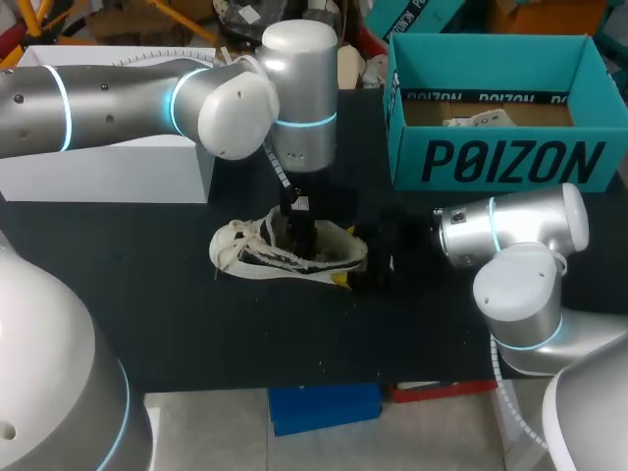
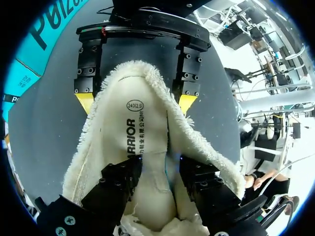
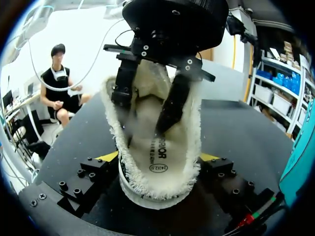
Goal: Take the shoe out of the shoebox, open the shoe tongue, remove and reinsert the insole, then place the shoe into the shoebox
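Shoe (image 1: 289, 250) lies on table (image 1: 147, 314), out of shoebox (image 1: 500, 162). Heel between open jaws of right claw (image 3: 157, 157), likely to steady shoe. Down inside opening, left claw (image 2: 158, 189) pinches insole (image 2: 142, 128) from both sides, seemingly to work it free.

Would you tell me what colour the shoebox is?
The shoebox is teal with black lettering; head view.

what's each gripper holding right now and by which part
The right gripper is open around the shoe at its heel. The left gripper reaches into the shoe's opening; whether it grips anything there cannot be told.
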Robot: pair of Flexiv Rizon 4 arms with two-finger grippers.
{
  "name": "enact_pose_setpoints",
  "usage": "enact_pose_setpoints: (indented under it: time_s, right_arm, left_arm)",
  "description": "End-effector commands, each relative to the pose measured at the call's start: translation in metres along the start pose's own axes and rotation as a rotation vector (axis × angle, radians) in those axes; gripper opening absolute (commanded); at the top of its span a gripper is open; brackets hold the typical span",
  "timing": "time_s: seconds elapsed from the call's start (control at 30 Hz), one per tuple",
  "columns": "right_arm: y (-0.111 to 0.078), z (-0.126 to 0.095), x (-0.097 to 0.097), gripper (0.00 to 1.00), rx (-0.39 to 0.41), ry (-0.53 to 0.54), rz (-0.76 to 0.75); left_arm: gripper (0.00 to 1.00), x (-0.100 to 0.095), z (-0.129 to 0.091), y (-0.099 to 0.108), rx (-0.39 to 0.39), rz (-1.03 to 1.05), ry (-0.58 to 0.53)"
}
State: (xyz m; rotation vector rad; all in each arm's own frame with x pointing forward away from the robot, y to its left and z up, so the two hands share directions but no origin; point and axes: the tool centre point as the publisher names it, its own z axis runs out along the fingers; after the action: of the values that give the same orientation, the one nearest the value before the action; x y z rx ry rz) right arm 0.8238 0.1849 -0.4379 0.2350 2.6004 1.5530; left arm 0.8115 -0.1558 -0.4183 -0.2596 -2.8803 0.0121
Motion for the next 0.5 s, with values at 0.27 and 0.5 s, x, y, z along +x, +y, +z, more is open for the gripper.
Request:
enact_pose_setpoints:
  time_s: [0.27, 0.5]
  right_arm:
    - [-0.002, 0.000, 0.000, 0.00, 0.001, -0.002, 0.002]
    - [-0.002, 0.000, 0.000, 0.00, 0.001, -0.002, 0.002]
  left_arm:
    - [0.39, -0.007, 0.018, 0.011, -0.036, -0.029, -0.129]
    - [0.45, -0.011, 0.026, 0.012, -0.054, -0.026, -0.203]
